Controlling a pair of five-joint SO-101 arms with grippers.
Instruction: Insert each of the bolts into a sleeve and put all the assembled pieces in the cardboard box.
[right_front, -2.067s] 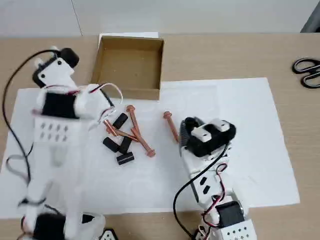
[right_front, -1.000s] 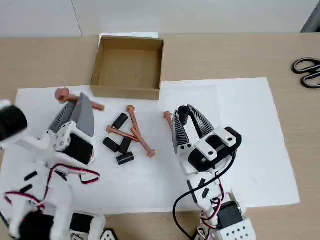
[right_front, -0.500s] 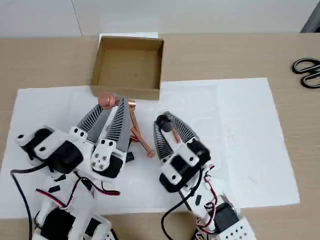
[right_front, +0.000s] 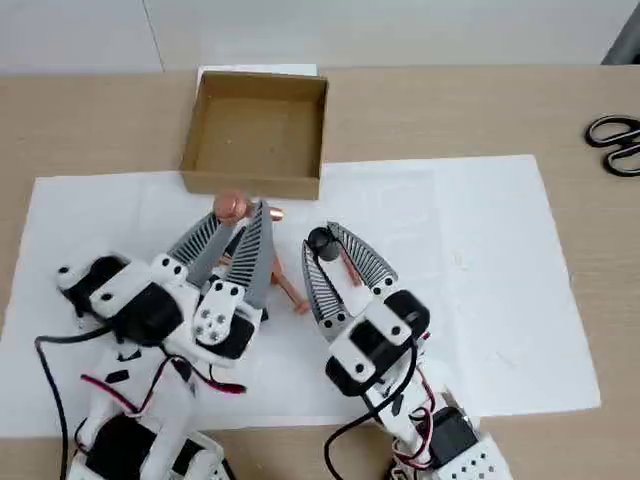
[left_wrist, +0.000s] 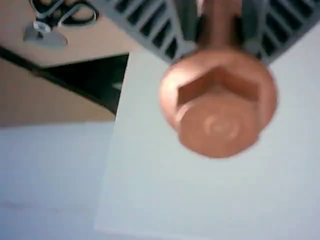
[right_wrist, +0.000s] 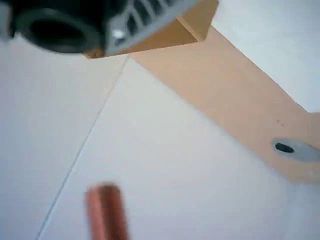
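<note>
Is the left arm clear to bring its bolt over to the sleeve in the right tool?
Probably yes. The left tool grips the bolt, the right tool grips the sleeve, both raised over the paper side by side, with nothing between them.

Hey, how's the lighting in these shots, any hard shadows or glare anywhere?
High view: even light, only faint soft shadows on the white paper, no glare. Left wrist view: the bolt in the left gripper has a mild sheen on its head, no hot spot. Right wrist view: the sleeve in the right gripper reads dark, its bore in shade.
</note>
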